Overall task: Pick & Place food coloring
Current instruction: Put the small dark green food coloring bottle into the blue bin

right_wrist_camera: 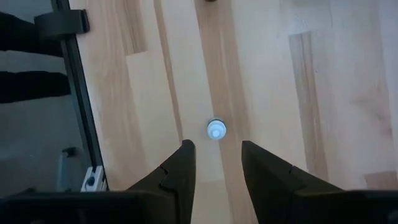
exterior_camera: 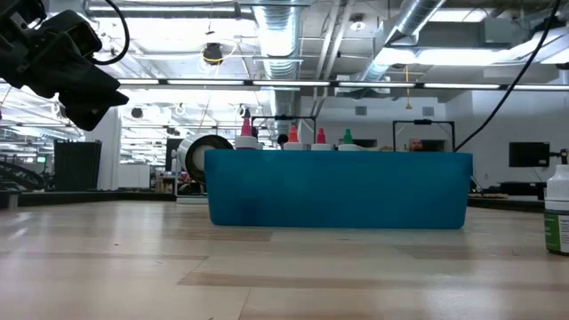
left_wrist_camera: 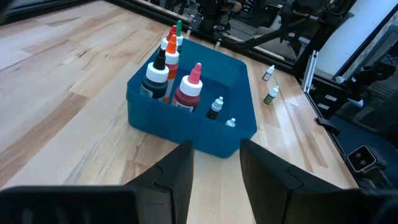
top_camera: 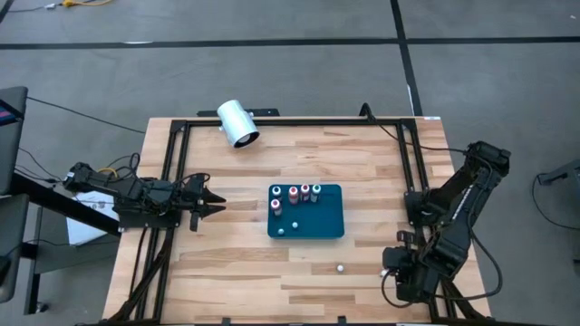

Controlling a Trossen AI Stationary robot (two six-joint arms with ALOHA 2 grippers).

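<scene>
Below my right pincer (right_wrist_camera: 214, 163), its fingers apart and empty, one white-capped food coloring bottle (right_wrist_camera: 216, 130) stands alone on the table (top_camera: 236, 263), outside the teal tray (top_camera: 328, 226). I judge I should straddle the cap squarely, descend straight, close gently. My left pincer (left_wrist_camera: 214, 171) waits open, facing the tray.

In the low view the opaque front wall of the teal plastic tray (exterior_camera: 338, 191) hides the bodies of the small food colouring bottles (exterior_camera: 293, 138), leaving only their cap tips above its rim. Right of the tray, a white-capped bottle (exterior_camera: 557, 213) is cut by the picture's edge, its label unreadable.
</scene>
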